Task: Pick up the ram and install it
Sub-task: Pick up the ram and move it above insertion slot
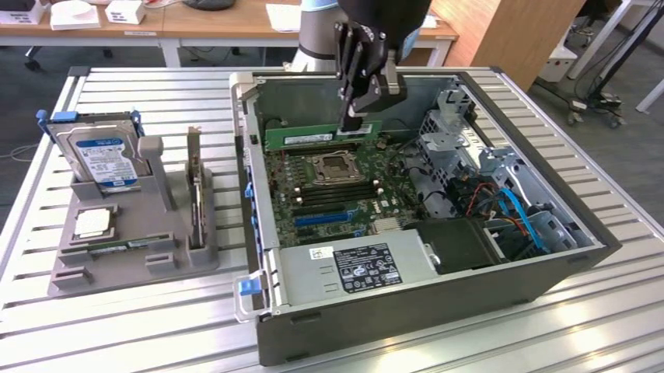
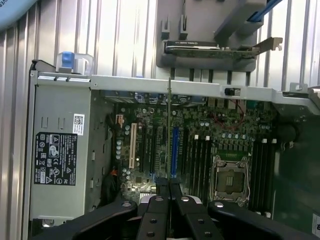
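The ram [image 1: 311,137], a long green stick with a white sticker, hangs level above the open computer case [image 1: 415,299], above the motherboard [image 1: 311,198] and to one side of the CPU socket [image 1: 334,165]. My gripper [image 1: 355,124] is shut on its right end from above. In the wrist view the ram [image 2: 169,125] appears edge-on as a thin line running out from between my gripper's [image 2: 169,186] black fingers. It hovers over the board's expansion slots, with the black memory slots [image 2: 200,160] off to one side beside the socket [image 2: 231,180].
A grey holder [image 1: 124,249] on the slatted table at the exterior view's left carries a silver hard drive [image 1: 99,155] and a dark expansion card [image 1: 194,186]. In the case sit a power supply [image 1: 347,268], drive cages [image 1: 456,140] and blue cables [image 1: 518,214].
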Motion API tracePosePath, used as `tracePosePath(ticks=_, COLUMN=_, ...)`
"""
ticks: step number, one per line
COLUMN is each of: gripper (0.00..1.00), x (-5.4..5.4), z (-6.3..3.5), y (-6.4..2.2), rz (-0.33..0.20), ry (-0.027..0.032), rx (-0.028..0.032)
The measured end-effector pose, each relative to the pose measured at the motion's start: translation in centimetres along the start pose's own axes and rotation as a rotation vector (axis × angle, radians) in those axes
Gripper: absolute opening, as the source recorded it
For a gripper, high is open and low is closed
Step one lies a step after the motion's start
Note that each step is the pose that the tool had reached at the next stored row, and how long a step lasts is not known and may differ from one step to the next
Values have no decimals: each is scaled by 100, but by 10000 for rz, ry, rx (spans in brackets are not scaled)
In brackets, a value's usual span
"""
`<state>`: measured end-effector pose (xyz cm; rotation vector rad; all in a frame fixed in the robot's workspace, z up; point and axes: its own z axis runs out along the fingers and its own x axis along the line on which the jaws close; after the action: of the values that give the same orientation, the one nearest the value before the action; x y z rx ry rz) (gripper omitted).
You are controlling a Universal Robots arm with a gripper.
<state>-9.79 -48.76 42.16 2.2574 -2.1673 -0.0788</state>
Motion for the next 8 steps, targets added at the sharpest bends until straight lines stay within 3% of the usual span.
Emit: tracePosePath(ticks=8, gripper=11, x=-11, z=7, y=-128, rz=227, ry=-8, rx=6)
